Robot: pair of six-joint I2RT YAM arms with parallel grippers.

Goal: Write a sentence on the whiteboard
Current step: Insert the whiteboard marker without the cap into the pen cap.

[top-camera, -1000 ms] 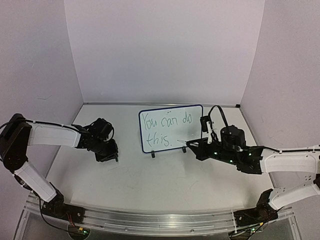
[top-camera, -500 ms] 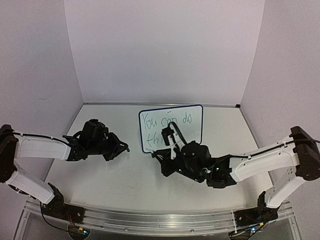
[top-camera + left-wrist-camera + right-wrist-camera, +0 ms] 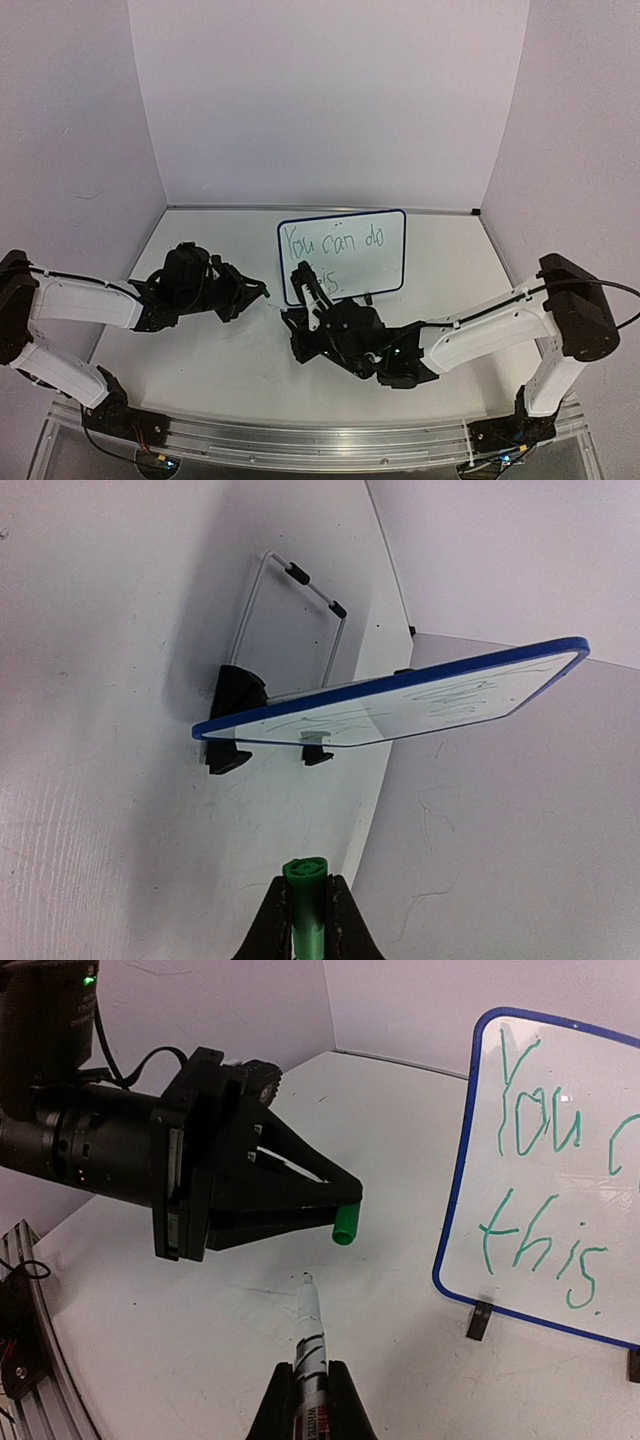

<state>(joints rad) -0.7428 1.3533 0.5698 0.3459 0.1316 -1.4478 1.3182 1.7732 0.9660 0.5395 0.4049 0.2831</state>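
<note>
The whiteboard point(image 3: 386, 268) stands upright at the table's middle back, blue-framed, on black clip feet. The green sentence point(image 3: 333, 243) "You can do this." fills two lines, also in the right wrist view point(image 3: 540, 1190). My left gripper point(image 3: 258, 291) is shut on the green cap point(image 3: 305, 880), left of the board. My right gripper point(image 3: 291, 322) is shut on the white marker point(image 3: 311, 1332), whose bare tip points at the cap's open end point(image 3: 347, 1223), a short gap apart. The left wrist view shows the board point(image 3: 420, 705) edge-on.
White walls enclose the table on three sides. A wire stand point(image 3: 290, 620) props the board from behind. A metal rail point(image 3: 320, 440) runs along the near edge. The left gripper's body point(image 3: 120, 1150) fills the left of the right wrist view.
My right gripper has swung left from the board's lower right to below its left corner, marker in hand. My left gripper has moved right with the cap toward the marker tip.
</note>
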